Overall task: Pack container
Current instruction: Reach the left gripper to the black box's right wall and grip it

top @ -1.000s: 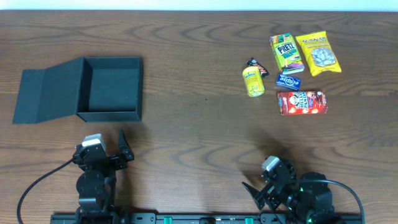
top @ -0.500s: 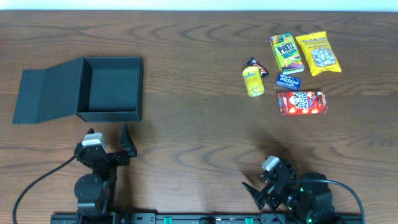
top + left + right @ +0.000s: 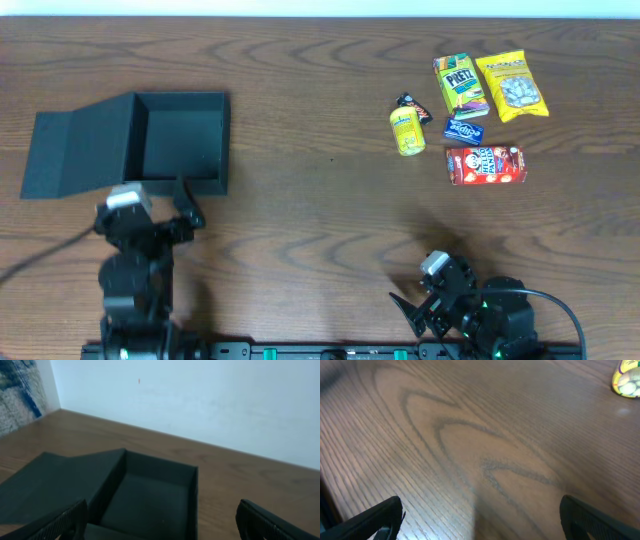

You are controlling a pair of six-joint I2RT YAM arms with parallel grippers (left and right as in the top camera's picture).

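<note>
The left wrist view cuts off the near wall of the container (image 3: 145, 505); the right wrist view shows only a corner of a yellow packet (image 3: 627, 380). The green packet (image 3: 459, 84) reads "PRETZ"; print on the red carton (image 3: 485, 165) reads "HELLO PANDA". The container, dark, matte, square, shallow, sits at the left, flap lid (image 3: 75, 150) open leftward. Left gripper (image 3: 161, 522), beside its near edge, and right gripper (image 3: 485, 520) both gape wide.

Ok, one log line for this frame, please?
phase: pre-grasp | left gripper: open, facing container near edge | right gripper: open, over table | container: lid open, empty | snacks: unpacked, grouped right-side
</note>
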